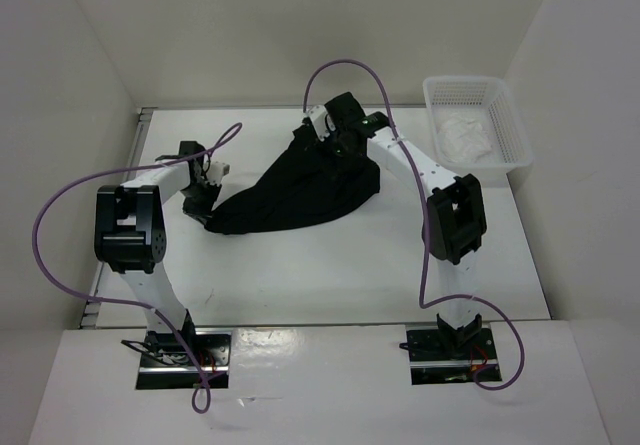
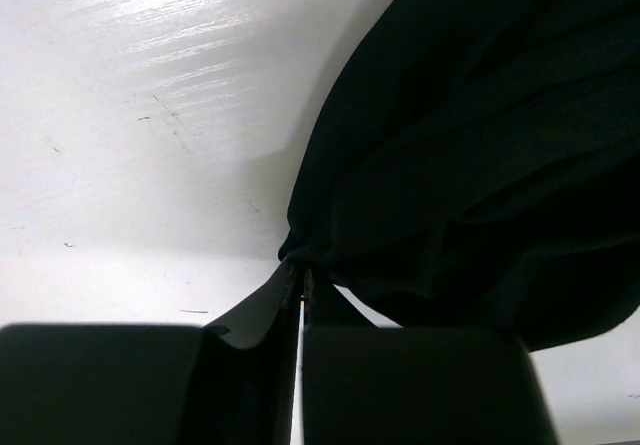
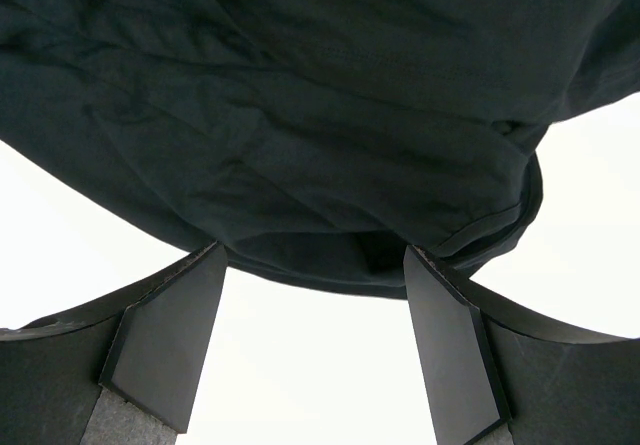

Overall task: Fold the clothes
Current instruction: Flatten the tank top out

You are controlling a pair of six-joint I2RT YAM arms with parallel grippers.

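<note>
Left gripper [image 1: 203,197] is squeezing tight shut — its two black fingers [image 2: 255,320] are pressing together on a thin corner of the black T-shirt [image 1: 300,193]. From the wrist camera, the cloth is bunching right at the tips and spreading out wide past them. This gripper is working at the end of the shirt that is farthest from the white basket [image 1: 518,150].

Right gripper [image 1: 336,131] is standing wide open. Its two flat fingers [image 3: 165,340] are pointing at the hem of the shirt, one on each side, and nothing is being pinched between them. The dark cloth is showing past the tips; I cannot tell if it is touching them. This gripper is sitting at the end of the shirt nearer the basket, a bit to the basket's left.

T-shirt cloth is lying in a crumpled, pointy heap on the white table [image 1: 330,275], to the left of the basket and not touching it. Its narrow end is reaching away from the basket toward the left gripper, and its wider end is bunching up by the right gripper.

Basket and table are touching — a lump of white cloth [image 1: 465,137] is resting inside the basket.
</note>
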